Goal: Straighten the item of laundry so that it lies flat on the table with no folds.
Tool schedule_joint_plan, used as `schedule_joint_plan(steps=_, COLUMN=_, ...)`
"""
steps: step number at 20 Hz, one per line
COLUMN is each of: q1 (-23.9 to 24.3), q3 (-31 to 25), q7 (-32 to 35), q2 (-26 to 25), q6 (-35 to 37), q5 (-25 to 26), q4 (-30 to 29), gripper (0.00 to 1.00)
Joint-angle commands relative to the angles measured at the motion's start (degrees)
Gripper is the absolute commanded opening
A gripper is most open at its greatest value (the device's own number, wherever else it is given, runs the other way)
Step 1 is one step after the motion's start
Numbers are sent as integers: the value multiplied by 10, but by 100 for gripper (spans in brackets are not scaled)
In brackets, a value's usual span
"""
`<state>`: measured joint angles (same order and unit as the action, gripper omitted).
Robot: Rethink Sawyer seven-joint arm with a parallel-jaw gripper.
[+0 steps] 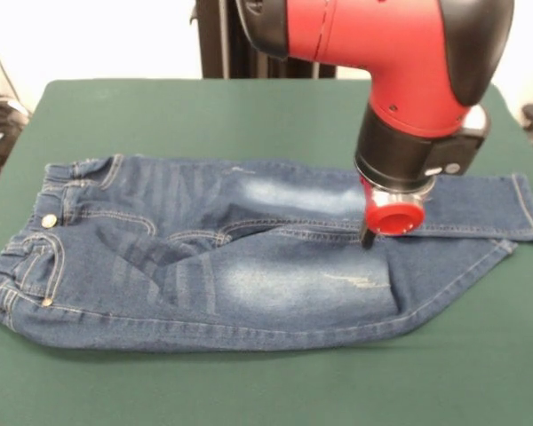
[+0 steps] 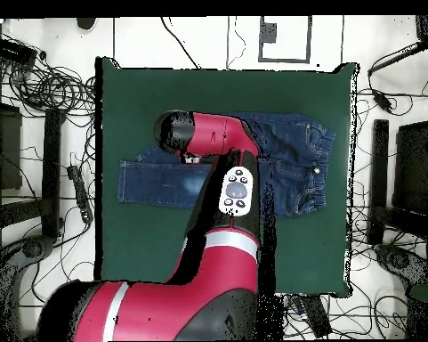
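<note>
Dark green cloth-covered table (image 1: 249, 115): small blue denim jeans (image 1: 204, 275) at centre, near leg bent below knee, end tucked under far leg. Soft, heavyish, grippy; pinch tucked cuff. Red-and-black gripper (image 1: 373, 232) over knee, grip state unreadable.

a pale, brightly lit floor (image 2: 39, 258) is surrounding the work area, tangled black cables (image 2: 52, 89) are trailing across it, and a dark rectangular frame outline (image 2: 269, 40) is lying beyond, with black equipment stands (image 2: 50, 174) flanking.
</note>
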<state>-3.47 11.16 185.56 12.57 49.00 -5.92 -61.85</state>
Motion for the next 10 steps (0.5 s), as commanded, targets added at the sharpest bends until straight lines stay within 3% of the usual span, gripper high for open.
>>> schedule_joint_plan(steps=1, q1=-33, q3=-45, q7=89, q2=-41, q6=-63, q5=-32, q4=-70, gripper=0)
schedule_joint_plan(steps=10, q1=-47, q3=-31, q7=135, q2=-59, q6=-48, q5=-66, q4=-36, gripper=0)
